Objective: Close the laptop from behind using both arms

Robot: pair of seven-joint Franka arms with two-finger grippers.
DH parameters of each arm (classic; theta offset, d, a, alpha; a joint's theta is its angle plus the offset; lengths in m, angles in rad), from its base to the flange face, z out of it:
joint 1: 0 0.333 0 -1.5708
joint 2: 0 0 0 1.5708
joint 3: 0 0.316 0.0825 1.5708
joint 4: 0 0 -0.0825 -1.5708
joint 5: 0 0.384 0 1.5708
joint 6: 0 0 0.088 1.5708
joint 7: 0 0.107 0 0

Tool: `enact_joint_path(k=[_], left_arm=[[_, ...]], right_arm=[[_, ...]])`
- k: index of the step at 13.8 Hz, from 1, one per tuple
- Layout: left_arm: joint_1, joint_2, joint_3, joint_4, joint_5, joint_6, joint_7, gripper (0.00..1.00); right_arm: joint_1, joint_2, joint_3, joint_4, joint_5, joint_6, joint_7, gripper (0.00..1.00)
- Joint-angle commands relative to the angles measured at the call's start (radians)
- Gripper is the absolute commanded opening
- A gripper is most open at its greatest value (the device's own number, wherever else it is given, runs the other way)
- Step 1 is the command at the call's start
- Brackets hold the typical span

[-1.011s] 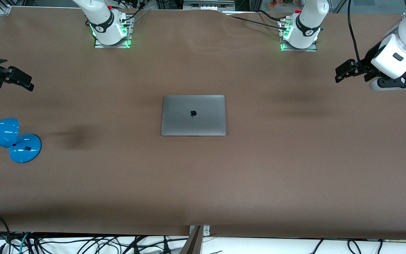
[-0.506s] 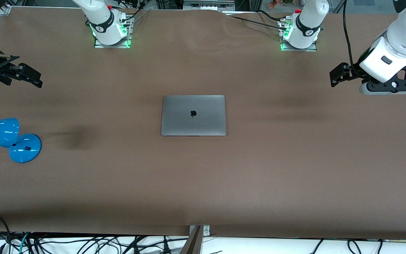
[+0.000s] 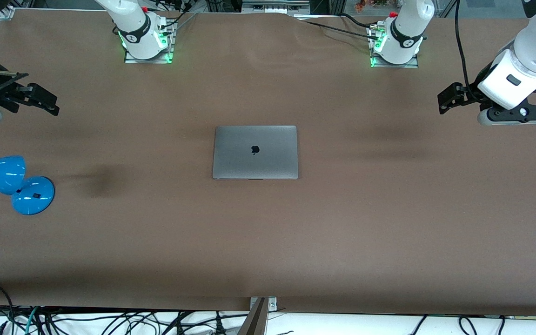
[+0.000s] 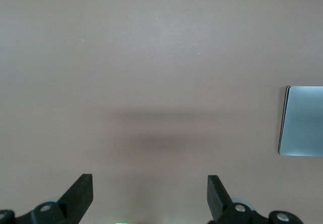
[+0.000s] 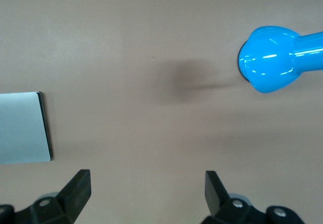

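The space-grey laptop [image 3: 255, 152] lies shut and flat in the middle of the brown table, apple logo up. Its edge shows in the left wrist view [image 4: 303, 120] and in the right wrist view [image 5: 22, 127]. My left gripper [image 3: 449, 98] hangs open and empty over bare table at the left arm's end, well apart from the laptop; its jaws stand wide in its wrist view [image 4: 150, 196]. My right gripper [image 3: 40, 100] hangs open and empty over bare table at the right arm's end [image 5: 148, 193].
A blue desk lamp [image 3: 14, 184] lies at the right arm's end of the table, nearer the front camera than the right gripper; its head shows in the right wrist view [image 5: 270, 57]. The arm bases [image 3: 146, 39] [image 3: 396, 44] stand along the table's edge. Cables hang below the table's front edge.
The left gripper has barely moved; the right gripper shifted a little toward the table's middle. The laptop has not moved.
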Motion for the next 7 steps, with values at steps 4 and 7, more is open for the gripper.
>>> enact_joint_path(k=[4, 7], left_arm=[[-0.044, -0.079, 0.078, -0.064, 0.013, -0.001, 0.007, 1.0], [-0.045, -0.07, 0.074, -0.052, 0.021, -0.003, -0.002, 1.0]], right_arm=[[0.002, -0.012, -0.004, -0.007, 0.017, 0.003, 0.004, 1.0], [0.002, -0.012, -0.004, -0.007, 0.017, 0.0, 0.002, 1.0]])
